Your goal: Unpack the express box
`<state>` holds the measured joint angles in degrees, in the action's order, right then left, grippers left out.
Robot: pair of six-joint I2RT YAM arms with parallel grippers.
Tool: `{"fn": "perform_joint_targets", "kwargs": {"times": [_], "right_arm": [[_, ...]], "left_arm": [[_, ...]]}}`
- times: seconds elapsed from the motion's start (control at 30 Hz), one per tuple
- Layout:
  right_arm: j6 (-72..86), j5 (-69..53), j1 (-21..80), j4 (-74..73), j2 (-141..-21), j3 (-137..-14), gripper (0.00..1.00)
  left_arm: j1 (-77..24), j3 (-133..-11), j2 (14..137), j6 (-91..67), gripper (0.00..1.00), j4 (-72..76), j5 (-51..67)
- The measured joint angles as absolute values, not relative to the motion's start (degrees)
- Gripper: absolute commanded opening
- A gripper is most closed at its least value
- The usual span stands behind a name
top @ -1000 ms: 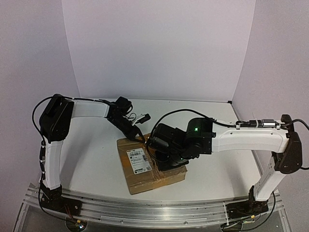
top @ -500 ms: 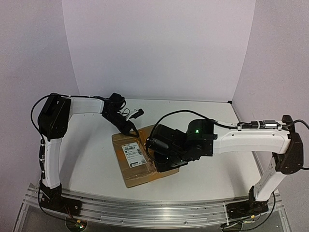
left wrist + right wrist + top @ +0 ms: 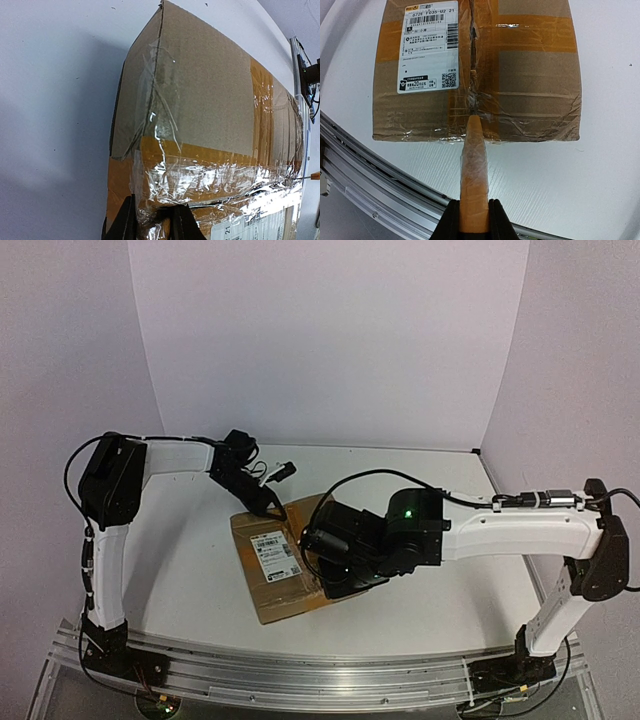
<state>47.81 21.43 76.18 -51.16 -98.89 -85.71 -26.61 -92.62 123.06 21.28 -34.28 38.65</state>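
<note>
Slitting step, I judge: right gripper [image 3: 474,221] clamped on an orange cutter [image 3: 474,165], tip at the express box [image 3: 530,75] taped seam [image 3: 472,60], left gripper [image 3: 155,221] pinching the box's edge; next needs a straight, steady draw.

We see the express box [image 3: 265,600] flat on the surface [image 3: 190,560]. The left gripper [image 3: 154,225] has its jaws closed on the box's taped edge, with the box stretching ahead of them. A slim tool [image 3: 473,165] held in the jaws of the right gripper [image 3: 473,217] reaches forward and touches the box's seam. The label [image 3: 427,50] lies left of that seam.
</note>
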Motion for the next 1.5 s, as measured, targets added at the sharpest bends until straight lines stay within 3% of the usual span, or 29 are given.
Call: {"fn": "perform_joint_targets", "kwargs": {"times": [0.23, 0.43, 0.6, 0.87, 1.03, 1.37, 1.5], "right_arm": [[48.3, 19.9, 78.5, -54.0, -98.9, -84.9, 0.0], [48.6, 1.4, 85.9, -68.9, -99.2, -82.6, 0.0], [49.3, -0.6, 86.2, -71.0, -99.3, -82.8, 0.0], [55.2, 8.8, 78.3, -73.3, -92.8, -82.8, 0.0], [49.9, 15.1, 70.8, -66.0, -87.6, -84.6, 0.0], [25.3, 18.3, 69.3, -57.8, -107.9, -109.4, 0.0], [22.3, 18.8, 68.6, -56.8, -112.8, -111.9, 0.0]], "left_arm": [[-25.1, -93.1, 123.4, 22.6, 0.0, -34.2, 38.2], [-17.1, -97.5, 124.3, 20.9, 0.0, -24.7, 29.1], [-11.5, -98.4, 124.1, 19.3, 0.0, -18.7, 22.8], [-13.0, -93.6, 120.9, 17.2, 0.0, -17.0, 21.1], [-14.4, -86.0, 115.6, 16.7, 0.0, -17.9, 22.0], [-18.8, -79.2, 111.8, 17.6, 0.0, -21.7, 25.6], [-19.1, -79.2, 111.1, 18.7, 0.0, -23.0, 25.7]]}}
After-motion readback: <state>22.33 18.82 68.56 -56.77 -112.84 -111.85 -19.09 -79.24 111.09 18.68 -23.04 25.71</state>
